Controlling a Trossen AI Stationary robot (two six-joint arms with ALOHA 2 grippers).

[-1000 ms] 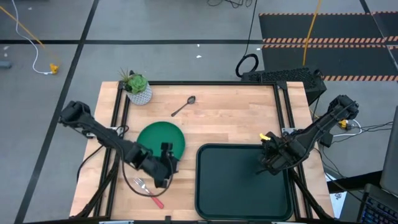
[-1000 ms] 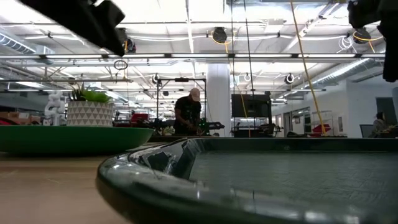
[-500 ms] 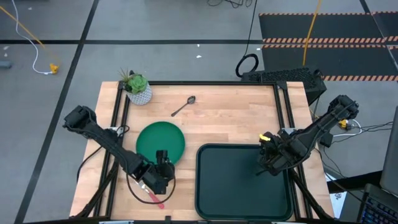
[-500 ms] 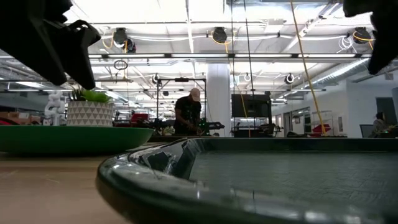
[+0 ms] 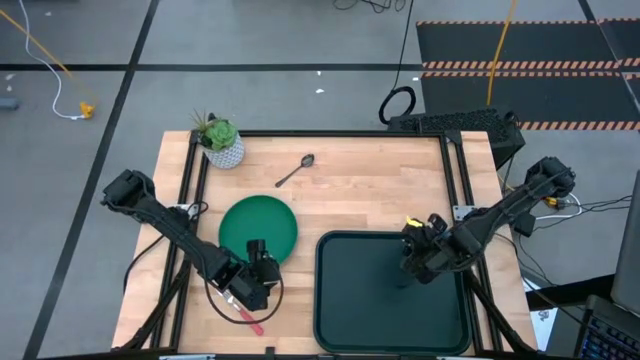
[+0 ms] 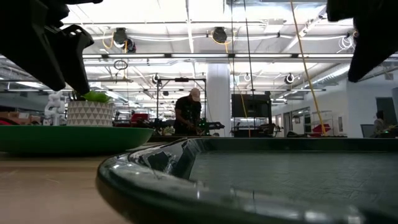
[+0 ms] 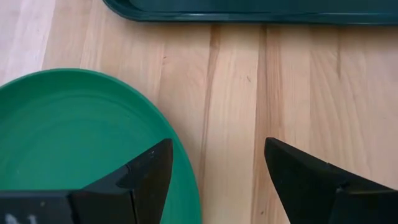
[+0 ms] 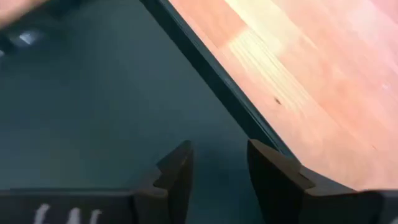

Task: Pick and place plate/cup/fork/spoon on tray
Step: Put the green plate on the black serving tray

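Observation:
The green plate lies flat on the wooden table, left of the dark tray. My left gripper stands open at the plate's near right rim. One finger is over the plate and the other over bare wood, and neither shows contact. The fork's red handle sticks out from under my left arm near the front edge. The metal spoon lies at the far side. My right gripper hangs open over the tray's floor, with nothing between its fingers. The cup is out of view.
A white pot with a green plant stands at the table's far left corner. Bare wood lies between the plate and the tray's rim. In the low view a person stands far off in the room beyond the table.
My left gripper has gone down and toward the table's near edge, from over the plate's right side to its near right rim, then kept still. My right gripper has moved toward the table's left over the tray in the last half second. Plate, spoon and tray have not moved.

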